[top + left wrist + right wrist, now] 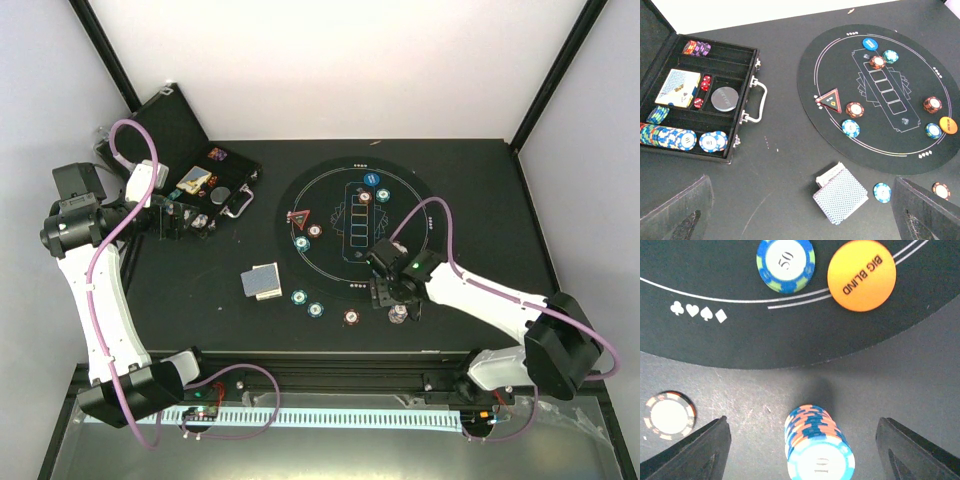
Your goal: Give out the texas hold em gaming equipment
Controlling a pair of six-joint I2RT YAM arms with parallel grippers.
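A stack of chips (817, 442) is stood upright on the table (920, 370), just off the edge of the mat (790, 335). It is flanked by the right fingers (690, 452), which are spread wide and touch it on neither side. On the mat beyond, a "50" chip (785, 264) and an orange disc (861, 274) are laid side by side. A red-brown chip (669, 416) is seen flat on the table near one finger. The cards (840, 200) are piled beside the mat. The left fingers (675, 215) are released, nothing between them, near the open case (725, 61).
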